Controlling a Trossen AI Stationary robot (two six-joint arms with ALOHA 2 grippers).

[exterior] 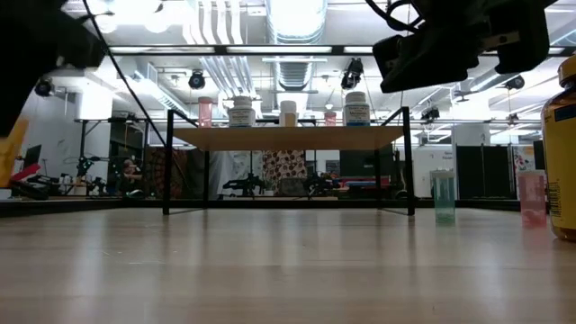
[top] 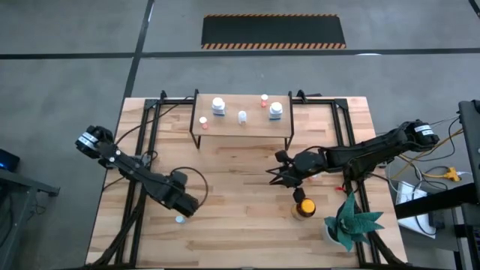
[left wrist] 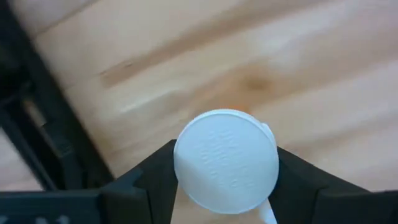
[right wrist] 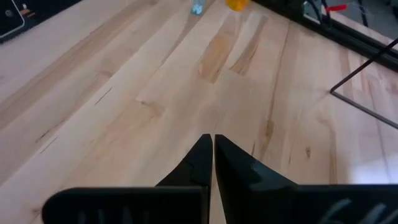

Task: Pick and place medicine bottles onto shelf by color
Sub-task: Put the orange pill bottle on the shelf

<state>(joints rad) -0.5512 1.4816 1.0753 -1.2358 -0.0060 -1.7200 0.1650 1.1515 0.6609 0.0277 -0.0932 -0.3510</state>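
A small bottle with a pale-blue cap [left wrist: 227, 146] sits between the fingers of my left gripper [left wrist: 227, 186], near the table's front left [top: 182, 214]. My right gripper [top: 276, 177] hangs shut and empty over the middle of the table, fingertips together [right wrist: 212, 146]. The shelf [top: 241, 127] stands at the far middle with several bottles on its board, among them two white ones [top: 218, 106] [top: 276, 111]. An amber bottle [top: 304, 207] stands upright on the table, right of centre. My left gripper pinches the bottle's round cap by its rim [left wrist: 180, 165] between its two fingers [left wrist: 152, 180], one on each side. The fingers come from above, pointing down. The cap faces up, so the bottle is upright; the cap hides whether its base is on the table.
A green spiky plant [top: 351, 222] stands at the front right by the amber bottle. A pale-blue vial [exterior: 444, 196] and a pink one [exterior: 531, 198] stand on the table at the right. Black frame rails [top: 144, 142] run along both sides of the tabletop.
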